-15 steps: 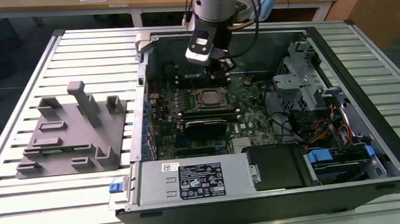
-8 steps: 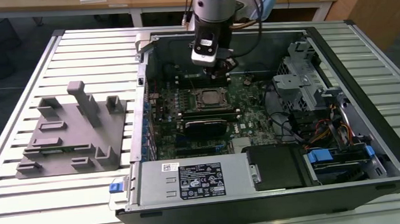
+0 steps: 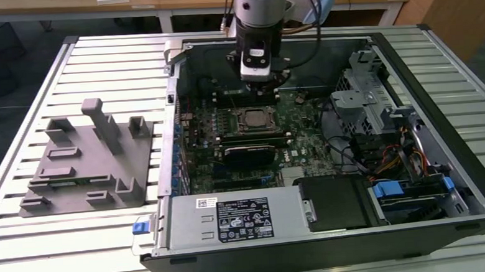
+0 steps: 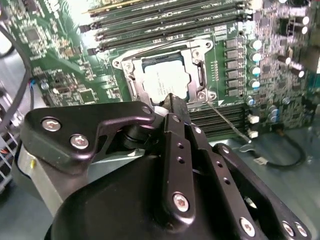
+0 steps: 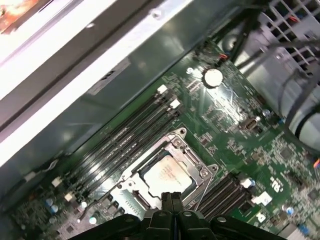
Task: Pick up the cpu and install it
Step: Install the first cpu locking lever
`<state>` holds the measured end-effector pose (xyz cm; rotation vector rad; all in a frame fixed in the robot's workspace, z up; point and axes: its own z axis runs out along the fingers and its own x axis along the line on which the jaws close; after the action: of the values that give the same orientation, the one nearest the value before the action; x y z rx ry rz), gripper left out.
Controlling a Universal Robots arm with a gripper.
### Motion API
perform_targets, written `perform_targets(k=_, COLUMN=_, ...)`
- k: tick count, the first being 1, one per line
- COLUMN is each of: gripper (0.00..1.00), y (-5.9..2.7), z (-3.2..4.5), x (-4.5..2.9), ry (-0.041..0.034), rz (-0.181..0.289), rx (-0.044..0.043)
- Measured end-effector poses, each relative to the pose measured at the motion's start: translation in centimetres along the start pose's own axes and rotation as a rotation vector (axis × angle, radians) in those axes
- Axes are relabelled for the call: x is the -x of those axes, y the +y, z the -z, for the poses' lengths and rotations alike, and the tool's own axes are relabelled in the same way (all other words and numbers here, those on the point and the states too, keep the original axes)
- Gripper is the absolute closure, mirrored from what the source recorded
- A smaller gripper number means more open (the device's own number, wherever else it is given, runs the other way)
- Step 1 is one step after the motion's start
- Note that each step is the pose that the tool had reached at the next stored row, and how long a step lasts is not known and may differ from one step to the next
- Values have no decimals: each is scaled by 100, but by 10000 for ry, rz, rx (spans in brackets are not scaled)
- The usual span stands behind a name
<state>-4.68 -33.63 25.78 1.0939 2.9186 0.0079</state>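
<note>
In the exterior view you see the gripper (image 3: 259, 85) hanging inside the open computer case (image 3: 332, 256). It is near the cpu (image 3: 250, 119), which lies in its socket on the motherboard (image 3: 310, 148). The grey tray (image 3: 63, 196) stands well apart.

In the second wrist view the fingertips are pressed together and hold nothing. They are close over one edge of the chip and the socket frame (image 4: 129, 80); whether they touch it, I cannot tell.

In the first wrist view it is the same: the fingers are together and the cpu lies flat in the frame.

I judge that the placing is done. Any move from here calls for care to stay clear of the frame.
</note>
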Motion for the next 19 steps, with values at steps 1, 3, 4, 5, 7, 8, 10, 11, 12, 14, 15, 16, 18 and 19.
perform_targets(k=1, gripper=89, y=0, z=0, x=0, ry=3, rz=173, rx=4)
perform_targets(k=3, gripper=89, y=0, z=-1, x=0, ry=7, rz=537, rx=11)
perform_targets(k=4, gripper=89, y=0, z=-1, x=0, ry=9, rz=718, rx=15)
perform_targets(k=5, gripper=89, y=0, z=-2, x=0, ry=13, rz=1035, rx=21)
perform_targets(k=7, gripper=89, y=0, z=-4, x=0, ry=17, rz=1395, rx=28)
perform_targets(k=8, gripper=89, y=0, z=-4, x=0, ry=20, rz=1572, rx=31)
perform_targets(k=10, gripper=89, y=0, z=-6, x=0, ry=24, rz=1933, rx=40)
perform_targets(k=11, gripper=89, y=0, z=-7, x=0, ry=27, rz=2128, rx=44)
perform_targets(k=12, gripper=89, y=0, z=-7, x=0, ry=29, rz=2310, rx=47)
perform_targets(k=14, gripper=89, y=0, z=-7, x=0, ry=34, rz=2652, rx=54)
perform_targets(k=15, gripper=89, y=0, z=-8, x=0, ry=36, rz=2799, rx=57)
perform_targets(k=16, gripper=89, y=0, z=-8, x=0, ry=38, rz=2951, rx=62)
perform_targets(k=18, gripper=89, y=0, z=-9, x=0, ry=42, rz=3248, rx=68)
perform_targets(k=19, gripper=89, y=0, z=-9, x=0, ry=44, rz=3405, rx=71)
